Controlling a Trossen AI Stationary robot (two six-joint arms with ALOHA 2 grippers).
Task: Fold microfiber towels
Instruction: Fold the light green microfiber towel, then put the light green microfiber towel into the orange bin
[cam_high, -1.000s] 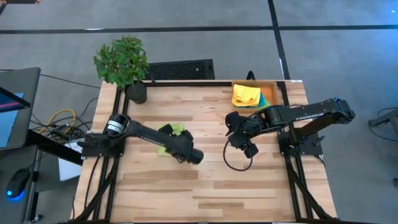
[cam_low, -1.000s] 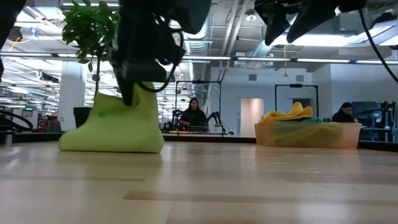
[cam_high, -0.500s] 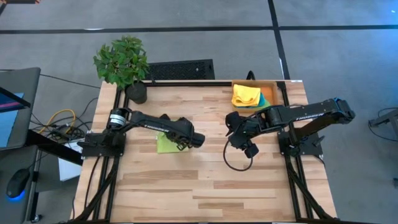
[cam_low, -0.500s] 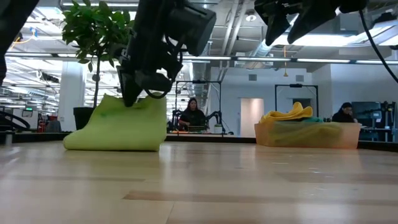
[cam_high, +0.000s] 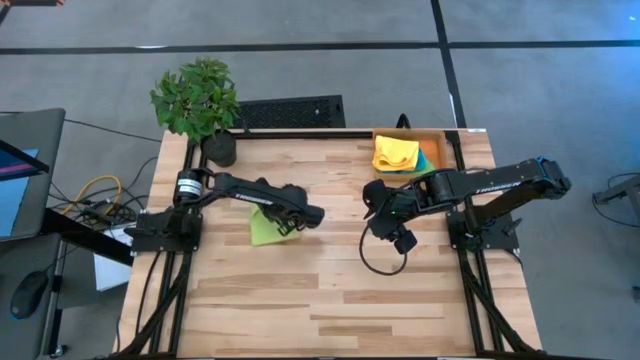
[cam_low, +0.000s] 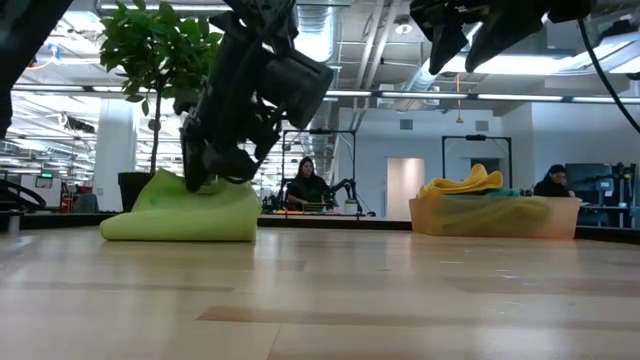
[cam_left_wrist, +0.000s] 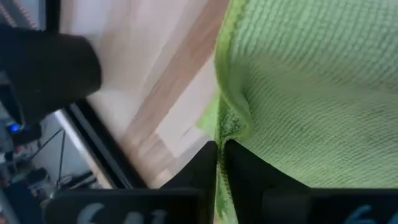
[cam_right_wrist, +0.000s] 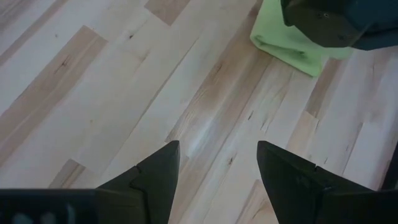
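A lime green microfiber towel (cam_high: 262, 232) lies bunched on the wooden table left of centre, resting on its underside (cam_low: 180, 222). My left gripper (cam_high: 288, 224) comes down onto its right part and is shut on it. My right gripper (cam_right_wrist: 217, 168) hangs open above the table's right half, well clear of the towel and touching nothing. At the far right, a yellow towel (cam_high: 395, 153) lies heaped on a teal one (cam_high: 428, 160) in the orange tray (cam_high: 443, 136). My left gripper pinches the green towel's hemmed edge (cam_left_wrist: 227, 124) between its two fingers; one layer or several, I cannot tell. The fingers slant down onto it from above. The held part (cam_low: 205, 185) sits as a low peak, and the remainder of the towel lies slack on the table.
A potted plant (cam_high: 200, 100) stands at the far left corner, just behind the green towel. The tray (cam_low: 495, 215) takes up the far right corner. Bare wood (cam_high: 330, 300) stretches across the near half of the table. A black cable loop (cam_high: 378, 262) hangs below my right arm.
My left gripper has swung toward the table's far edge and sunk, carrying the held edge with it. The towel's raised peak has come down and the cloth has folded over itself into a lower, more compact heap; its bottom stayed on the table.
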